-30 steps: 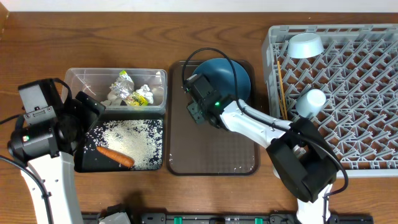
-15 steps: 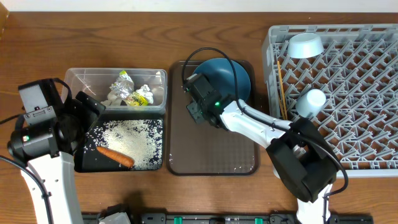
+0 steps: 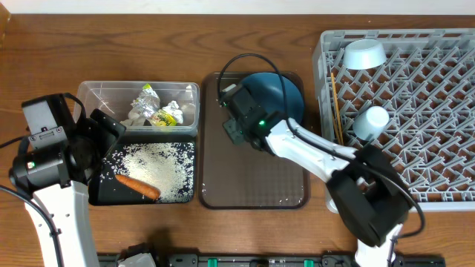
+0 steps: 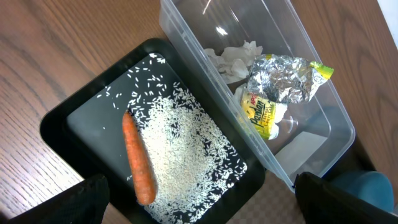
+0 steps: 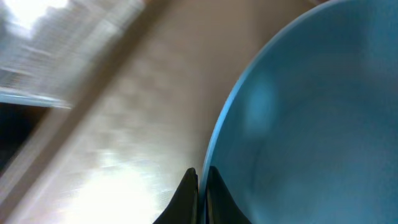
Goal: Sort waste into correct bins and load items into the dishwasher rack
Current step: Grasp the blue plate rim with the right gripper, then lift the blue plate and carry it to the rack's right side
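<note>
You're seeing one dark blue plate (image 3: 286,89) sitting at far end of one brown serving tray (image 3: 252,174). Right gripper (image 5: 199,186) is pressing fingertips together at plate's rim; rim is between them. Left gripper (image 4: 199,208) is hanging spread wide over one black tray (image 4: 81,118) holding one carrot (image 4: 138,163) and rice (image 4: 180,155). One clear tub (image 4: 311,149) is holding tissue (image 4: 233,56) and wrapper (image 4: 264,112). Only overhead is showing one rack (image 3: 430,111), carrying one bowl (image 3: 364,53), one cup (image 3: 371,121) and chopsticks (image 3: 336,104). Wooden table (image 3: 111,44) is lying underneath.
</note>
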